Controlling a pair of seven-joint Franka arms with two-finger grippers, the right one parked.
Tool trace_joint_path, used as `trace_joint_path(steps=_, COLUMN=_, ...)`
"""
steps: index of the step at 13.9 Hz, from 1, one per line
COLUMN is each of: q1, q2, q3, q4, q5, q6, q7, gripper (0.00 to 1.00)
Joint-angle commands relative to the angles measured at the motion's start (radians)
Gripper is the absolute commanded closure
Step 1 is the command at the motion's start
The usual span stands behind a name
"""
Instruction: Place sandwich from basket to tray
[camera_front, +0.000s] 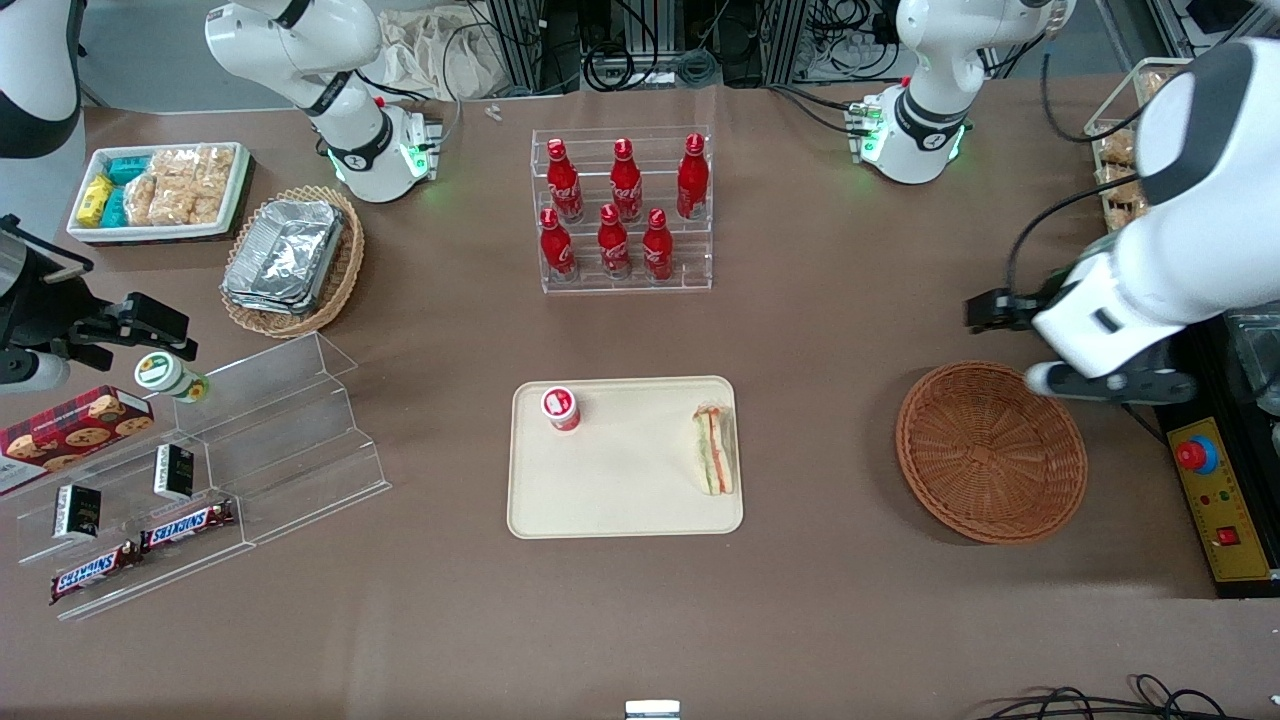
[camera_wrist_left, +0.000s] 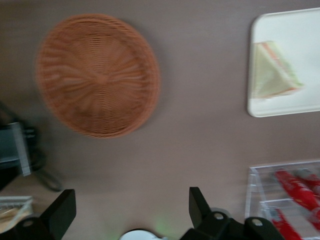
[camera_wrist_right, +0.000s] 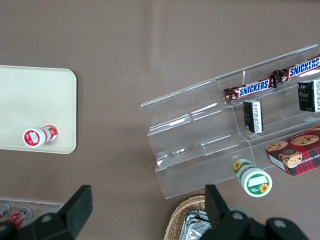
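The sandwich, a wrapped white-bread wedge with orange and green filling, lies on the cream tray, at the end toward the working arm. The reddish-brown wicker basket stands beside the tray, toward the working arm's end of the table, with nothing in it. My left gripper hovers above the table, a little farther from the front camera than the basket. Its fingers are open wide with only bare table between them.
A small red-and-white bottle stands on the tray's other end. A clear rack of red cola bottles stands farther from the camera. A yellow control box with a red button lies beside the basket.
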Motion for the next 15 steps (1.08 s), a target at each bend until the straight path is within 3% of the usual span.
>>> trace_joint_path(steps=1, q1=0.026, q2=-0.050, q3=-0.007, q4=-0.026, q5=0.054, q6=-0.033, q7=0.009, gripper=0.00)
trace_joint_path(steps=6, q1=0.101, q2=-0.104, q3=-0.010, q4=-0.018, q5=0.030, q6=-0.037, q7=0.007, gripper=0.00)
trace_joint_path(steps=15, q1=0.126, q2=-0.130, q3=-0.007, q4=-0.031, q5=0.030, q6=-0.032, q7=0.007, gripper=0.00)
